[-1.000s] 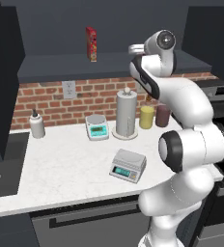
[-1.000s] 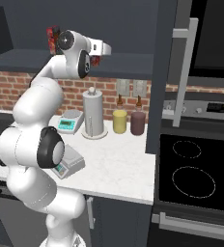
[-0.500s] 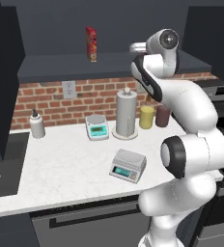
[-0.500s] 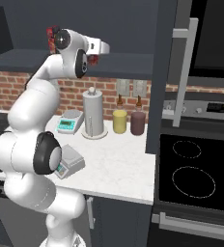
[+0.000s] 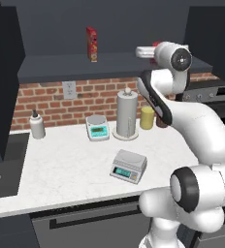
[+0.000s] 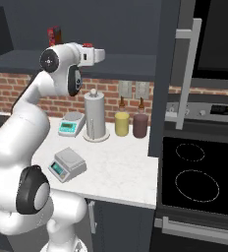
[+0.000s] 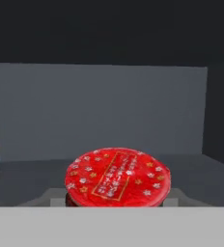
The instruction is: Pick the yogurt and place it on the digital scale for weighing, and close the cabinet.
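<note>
The yogurt (image 7: 118, 177) hides the jaws; whether they grip it is unclear.

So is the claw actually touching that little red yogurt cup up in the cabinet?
Cannot tell. In the hand view the yogurt sits right in front of the camera, but the fingertips are hidden. In the base views the claw reaches into the cabinet, with no contact or gap visible.

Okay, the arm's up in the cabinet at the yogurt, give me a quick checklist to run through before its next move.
1. Yogurt centred right in front of the hand camera: ok.
2. Gripper closed on the yogurt: cannot tell, fingertips hidden.
3. Digital scale platform bare and ready: ok.
4. Path down past the paper towel roll: cannot tell; the roll stands on the counter below the shelf.
5. Tall red box well clear of the yogurt: ok.
6. Cabinet front open: ok, no door in view.
</note>
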